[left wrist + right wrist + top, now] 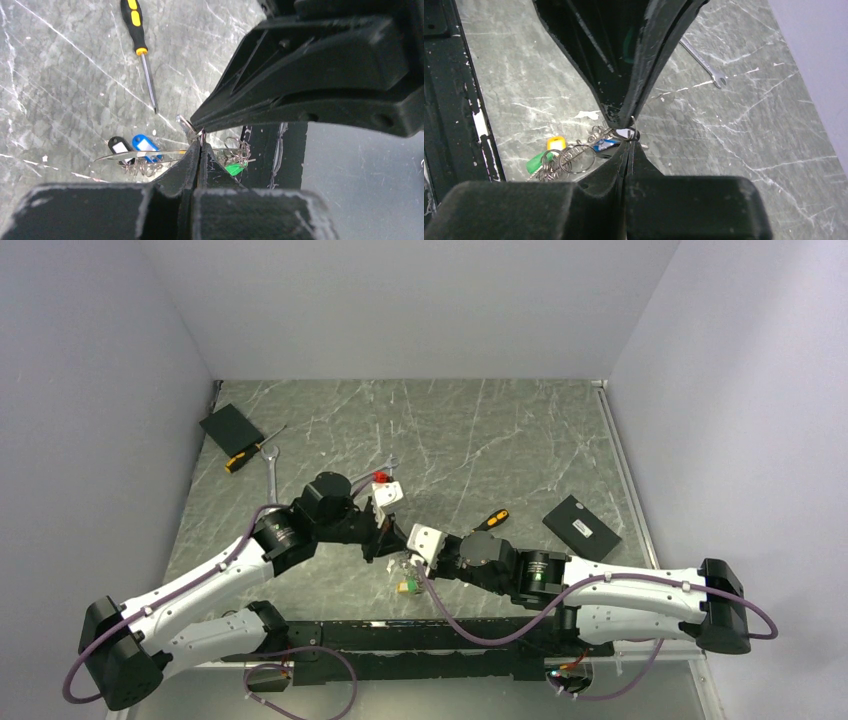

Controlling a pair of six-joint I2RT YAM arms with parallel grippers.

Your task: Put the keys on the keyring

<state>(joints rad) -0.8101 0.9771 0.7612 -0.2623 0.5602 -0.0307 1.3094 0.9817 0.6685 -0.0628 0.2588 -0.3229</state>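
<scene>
The keyring (150, 154), a thin silver hoop, is held edge-on above the table. My left gripper (200, 146) is shut on its wire. Black (119, 145) and blue (144, 143) keys hang by the hoop at the left, and a green key (234, 169) with small rings at the right. My right gripper (629, 142) is shut on a small metal piece of a key (631, 133), tip to tip with the left fingers (624, 75). Yellow (555, 143), green (536, 162) and blue (604, 145) keys bunch below. From above, both grippers (388, 542) (410, 560) meet over the keys (405, 586).
A yellow-and-black screwdriver (490, 519) lies just right of the grippers. A wrench (272, 472), another screwdriver (250, 453) and a black card (231, 427) lie at the back left. A black card (581, 528) sits at the right. The black base rail (420, 635) runs along the near edge.
</scene>
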